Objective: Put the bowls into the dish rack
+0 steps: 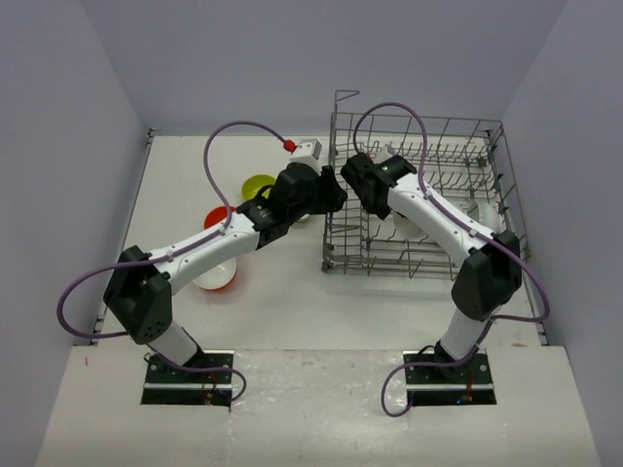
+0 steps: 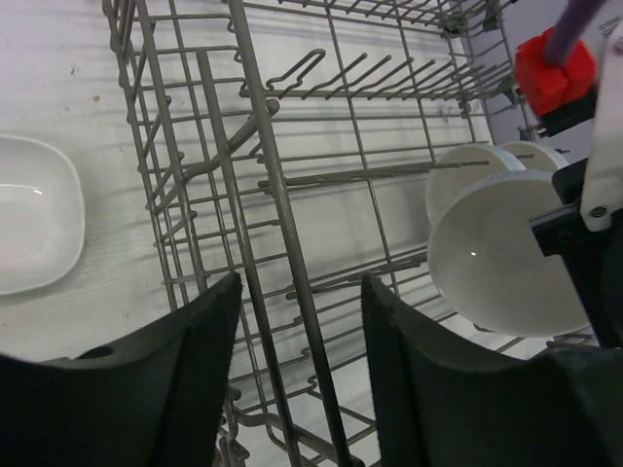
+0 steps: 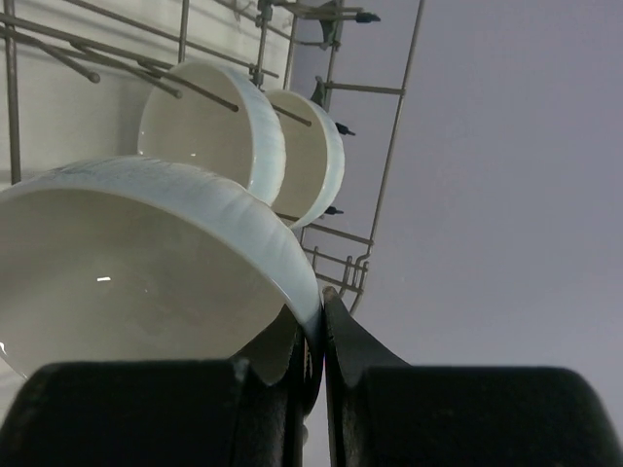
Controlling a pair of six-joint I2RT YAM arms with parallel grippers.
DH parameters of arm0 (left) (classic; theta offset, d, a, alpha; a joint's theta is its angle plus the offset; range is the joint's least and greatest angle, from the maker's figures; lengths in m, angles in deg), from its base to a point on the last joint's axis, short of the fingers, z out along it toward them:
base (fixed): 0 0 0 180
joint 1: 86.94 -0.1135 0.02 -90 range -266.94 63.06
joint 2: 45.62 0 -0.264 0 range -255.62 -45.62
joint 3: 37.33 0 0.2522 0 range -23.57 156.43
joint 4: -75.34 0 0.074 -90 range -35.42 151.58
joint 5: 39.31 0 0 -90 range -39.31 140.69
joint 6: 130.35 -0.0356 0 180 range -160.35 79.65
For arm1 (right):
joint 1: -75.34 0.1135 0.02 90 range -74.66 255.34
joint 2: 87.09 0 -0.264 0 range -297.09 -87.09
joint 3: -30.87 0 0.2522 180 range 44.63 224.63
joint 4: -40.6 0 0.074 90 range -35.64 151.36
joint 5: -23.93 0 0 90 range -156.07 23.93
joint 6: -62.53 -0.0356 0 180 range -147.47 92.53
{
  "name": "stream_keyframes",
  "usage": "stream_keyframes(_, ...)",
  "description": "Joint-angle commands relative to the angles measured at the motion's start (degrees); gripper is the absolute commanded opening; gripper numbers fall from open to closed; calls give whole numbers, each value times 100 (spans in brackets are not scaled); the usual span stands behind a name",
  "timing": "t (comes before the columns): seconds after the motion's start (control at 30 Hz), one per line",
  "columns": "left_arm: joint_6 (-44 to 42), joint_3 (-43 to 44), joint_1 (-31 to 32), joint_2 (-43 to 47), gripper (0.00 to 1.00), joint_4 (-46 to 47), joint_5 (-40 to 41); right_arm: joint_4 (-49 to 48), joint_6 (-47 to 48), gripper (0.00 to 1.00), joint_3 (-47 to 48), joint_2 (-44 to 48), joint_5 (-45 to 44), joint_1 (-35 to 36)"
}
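The grey wire dish rack (image 1: pixel 336 233) stands at the back right. My right gripper (image 1: pixel 375 199) reaches into it and is shut on the rim of a white round bowl (image 3: pixel 146 263), which it holds tilted above the rack floor (image 2: pixel 321 185). The gripper (image 3: pixel 321 306) pinches the rim edge. Two more white bowls (image 3: pixel 209 126) (image 3: pixel 316 156) stand on edge in the rack behind it. My left gripper (image 2: pixel 301 282) is open and empty, its jaws on either side of the rack's left wall wires. It is also in the top view (image 1: pixel 336 190). The held bowl shows in the left wrist view (image 2: pixel 506 253).
A white squarish bowl (image 2: pixel 29 224) sits on the table left of the rack. A yellow-green bowl (image 1: pixel 256 185), an orange bowl (image 1: pixel 216 216) and an orange bowl with white inside (image 1: pixel 216 275) lie under and beside my left arm. No blue bowl is in view.
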Motion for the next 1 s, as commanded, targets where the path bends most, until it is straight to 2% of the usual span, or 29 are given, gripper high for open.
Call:
stream_keyframes(0.0, -179, 202, -52, -58, 50, 106, -110, 806, 32, 0, 94, -27, -467, -208)
stream_keyframes(0.13, -171, 202, -79, -181, 40, 89, -198, 736, 58, 0, 122, -98, -571, -481)
stream_keyframes(0.33, -153, 176, -96, -260, 37, 203, -347, -159, 1226, 0, -353, 60, -852, -692)
stream_keyframes(0.47, -162, 115, -131, -252, 36, 255, -365, -705, 2489, 0, -380, 8, -1099, -780)
stream_keyframes(0.53, -153, 79, -140, -225, 34, 308, -426, -881, 2896, 0, -319, -124, -1704, -780)
stream_keyframes(0.63, -153, -44, -140, -138, 33, 439, -497, -514, 2696, 0, 453, -528, -1584, -780)
stream_keyframes(0.73, -162, -176, -149, -41, 33, 616, -471, -512, 2783, 0, 840, -835, -1452, -780)
stream_keyframes(0.97, -180, -343, -149, 170, 32, 713, -392, -680, 2889, 0, 763, -1512, -1548, -754)
